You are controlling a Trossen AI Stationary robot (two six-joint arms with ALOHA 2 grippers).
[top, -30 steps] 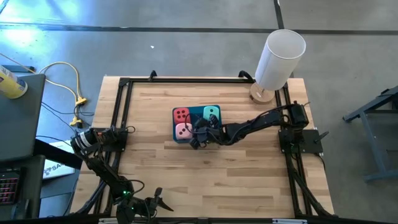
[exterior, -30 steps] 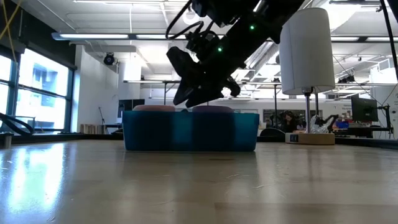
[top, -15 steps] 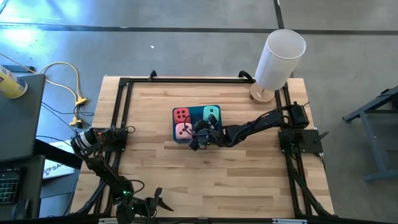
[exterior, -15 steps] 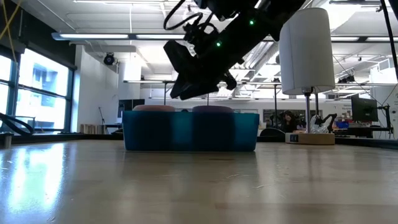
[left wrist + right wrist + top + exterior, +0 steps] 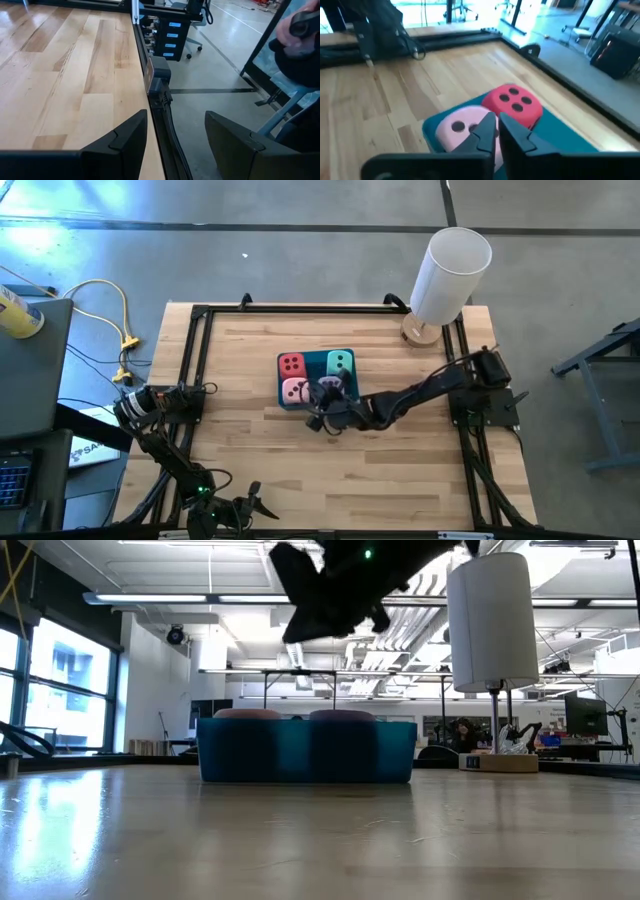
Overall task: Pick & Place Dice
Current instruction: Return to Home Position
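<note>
High view, right gripper point(image 5: 322, 412): hung over the near edge of the blue tray point(image 5: 314, 366), fingers drawn together to a thin slit, nothing held between them.
Red die point(image 5: 292, 364): lay in the tray's far left corner.
Teal die point(image 5: 340, 363): lay in the far right corner.
Pink die point(image 5: 295, 389): lay near left, just beside the red one.
Purple die point(image 5: 331, 386): lay near right, partly hidden under the right arm.
Change in height: stood far higher above the tray in the low view than a second before, well clear of its rim.
Change in place: sat slightly nearer than before, with more of the purple cube uncovered.
Dice against earlier: kept their four corners, none shifted.
Left gripper point(image 5: 175, 117): waited past the near left edge of the table point(image 5: 250, 450), fingers about half open and empty, same as before.
</note>
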